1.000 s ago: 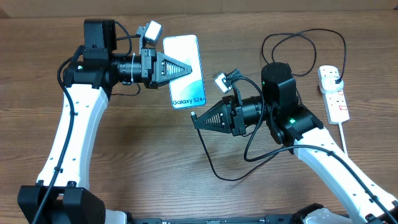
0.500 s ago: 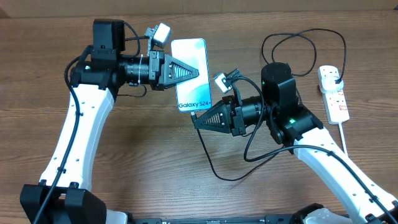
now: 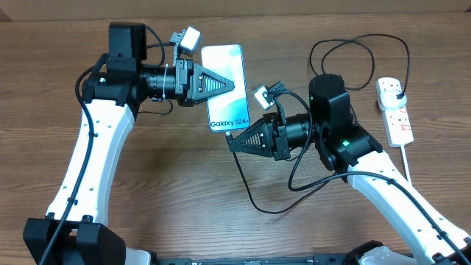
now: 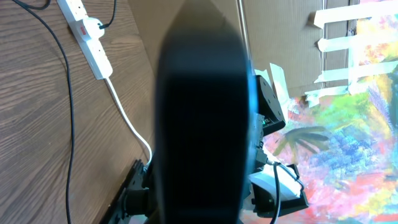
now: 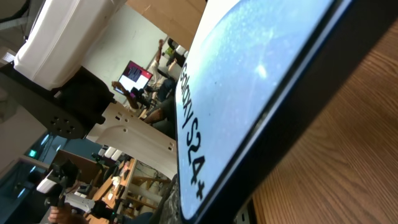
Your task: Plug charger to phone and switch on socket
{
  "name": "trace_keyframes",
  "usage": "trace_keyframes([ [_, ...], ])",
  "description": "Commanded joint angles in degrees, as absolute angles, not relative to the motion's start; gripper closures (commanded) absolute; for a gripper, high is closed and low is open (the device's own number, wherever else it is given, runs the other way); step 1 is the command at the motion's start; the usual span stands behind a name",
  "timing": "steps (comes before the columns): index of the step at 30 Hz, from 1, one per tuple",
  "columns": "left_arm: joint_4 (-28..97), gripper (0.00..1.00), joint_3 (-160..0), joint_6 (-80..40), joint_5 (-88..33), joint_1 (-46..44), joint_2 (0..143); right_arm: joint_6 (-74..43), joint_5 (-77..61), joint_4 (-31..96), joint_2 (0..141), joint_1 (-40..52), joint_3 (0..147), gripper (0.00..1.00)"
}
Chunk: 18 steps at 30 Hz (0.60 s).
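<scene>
In the overhead view my left gripper is shut on the phone and holds it above the table, its light blue screen up and the "Galaxy S24" text at the near end. My right gripper is shut on the connector end of the charger, just below the phone's near end. The connector tip itself is small but can be made out. The charger's white plug sits in the socket at the far right. The phone's dark edge blocks the middle of the left wrist view. Its screen fills part of the right wrist view.
The black cable loops on the table in front of the right arm and again behind it. The socket's thick white cord runs toward the front edge. The socket and its cord also show in the left wrist view.
My left gripper has carried the phone to the right and slightly nearer, closer to the right gripper's tip. The right arm has not moved.
</scene>
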State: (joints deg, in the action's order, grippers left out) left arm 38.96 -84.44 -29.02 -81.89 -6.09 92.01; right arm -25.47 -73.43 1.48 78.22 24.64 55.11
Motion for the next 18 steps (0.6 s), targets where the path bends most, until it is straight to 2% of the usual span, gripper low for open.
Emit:
trace_keyframes([
  [1, 38.5, 0.96, -84.7, -28.3, -83.6, -6.3, 91.0, -25.6, -72.7, 1.1, 78.0, 24.7, 55.6, 0.96],
  [18, 35.7, 0.96, -84.7, -28.1, -83.6, -6.3, 91.0, -25.6, -72.5, 0.7, 78.0, 24.6, 55.6, 0.96],
])
